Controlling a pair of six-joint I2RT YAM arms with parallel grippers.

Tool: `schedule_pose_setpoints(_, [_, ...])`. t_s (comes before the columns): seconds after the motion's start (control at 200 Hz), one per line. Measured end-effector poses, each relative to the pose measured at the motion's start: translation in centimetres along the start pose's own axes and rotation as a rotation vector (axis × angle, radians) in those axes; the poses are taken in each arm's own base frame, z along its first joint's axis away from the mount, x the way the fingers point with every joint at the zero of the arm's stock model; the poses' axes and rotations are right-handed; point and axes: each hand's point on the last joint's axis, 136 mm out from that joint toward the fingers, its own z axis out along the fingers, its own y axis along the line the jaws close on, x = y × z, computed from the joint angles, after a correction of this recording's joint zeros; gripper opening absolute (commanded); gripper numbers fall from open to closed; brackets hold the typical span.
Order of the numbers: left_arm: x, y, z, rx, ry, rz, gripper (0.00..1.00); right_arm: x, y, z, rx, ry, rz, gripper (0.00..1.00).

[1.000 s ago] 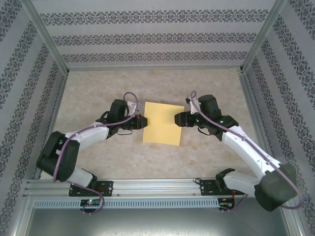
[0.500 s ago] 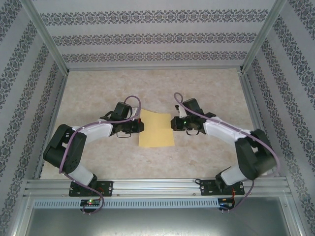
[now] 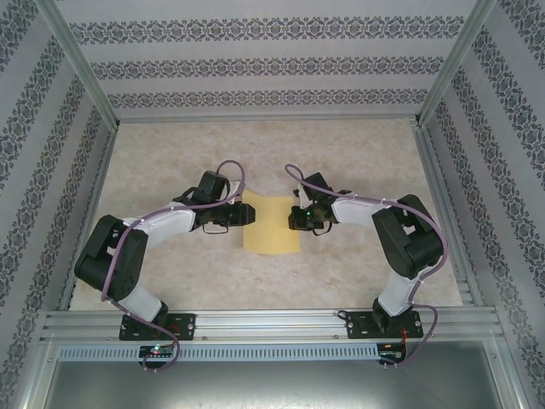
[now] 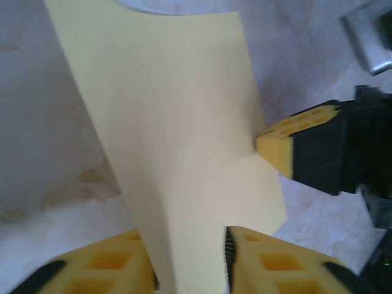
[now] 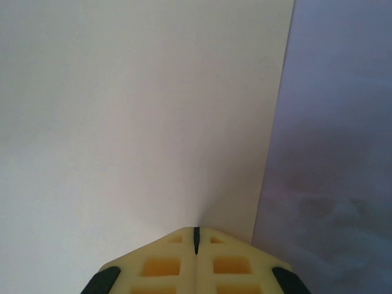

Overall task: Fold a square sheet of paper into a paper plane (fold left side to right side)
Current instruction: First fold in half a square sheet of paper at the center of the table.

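Note:
The square sheet of paper [image 3: 271, 227] lies mid-table between both grippers and looks narrower than square, bowed upward. My left gripper [image 3: 248, 213] is at its left edge. In the left wrist view the paper [image 4: 177, 122] rises between that gripper's [image 4: 190, 269] yellow fingers [image 4: 275, 263], which stand a little apart. My right gripper [image 3: 295, 218] presses down near the right edge; its fingertip [image 4: 294, 146] touches the sheet there. In the right wrist view the pale paper [image 5: 135, 110] lies beneath that gripper [image 5: 196, 236], whose jaws are pressed together. No folded plane is in view.
The marbled tabletop [image 3: 170, 153] is fenced by patterned walls and aluminium posts [image 3: 438, 85]. A metal rail [image 3: 272, 322] carrying both arm bases runs along the near edge. Purple cables [image 3: 228, 167] loop above each wrist.
The right gripper has moved inward towards the left one, and the right arm has folded in at the elbow. The sheet looks narrower from above and has drifted slightly left and nearer.

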Motion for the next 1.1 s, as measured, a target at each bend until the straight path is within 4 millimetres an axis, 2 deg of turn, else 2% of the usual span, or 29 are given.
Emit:
schedule_pose_setpoints(0.145, [-0.7,-1.8,0.2,0.094,-0.004,-0.029,0.51,0.0,0.0,0.0,0.0,0.0,0.0,0.0])
schedule_pose_setpoints(0.235, [-1.1,-2.9,1.2,0.142,0.01,-0.035,0.55,-0.1,0.1,0.0,-0.005,-0.001,-0.001,0.0])
schedule_pose_setpoints(0.36, [-1.0,-4.0,2.8,0.181,0.043,-0.036,0.56,-0.1,0.3,0.0,-0.02,-0.005,-0.004,0.0])
schedule_pose_setpoints(0.46, [-0.8,-4.4,3.6,0.194,0.058,-0.039,0.56,-0.1,0.4,-0.6,-0.037,-0.018,0.001,0.08])
schedule_pose_setpoints(0.56, [-0.7,-4.2,4.1,0.192,0.065,-0.048,0.52,-0.6,0.8,-2.4,-0.069,-0.066,0.014,0.18])
schedule_pose_setpoints(0.674, [-0.5,-4.0,4.4,0.187,0.072,-0.063,0.39,-2.2,1.6,-5.3,-0.14,-0.161,0.027,0.3])
schedule_pose_setpoints(0.759, [-0.6,-3.9,4.4,0.184,0.07,-0.068,0.29,-3.1,2.7,-6.6,-0.207,-0.209,0.042,0.37])
schedule_pose_setpoints(0.829, [-0.6,-3.9,4.4,0.183,0.069,-0.067,0.24,-3.3,3.6,-6.8,-0.267,-0.217,0.049,0.41])
schedule_pose_setpoints(0.929, [-0.9,-4.1,4.4,0.183,0.062,-0.062,0.22,-3.2,4.4,-6.5,-0.327,-0.202,0.077,0.45])
schedule_pose_setpoints(1.099, [-1.1,-4.4,4.4,0.185,0.057,-0.053,0.22,-2.9,5.1,-5.3,-0.378,-0.162,0.108,0.43])
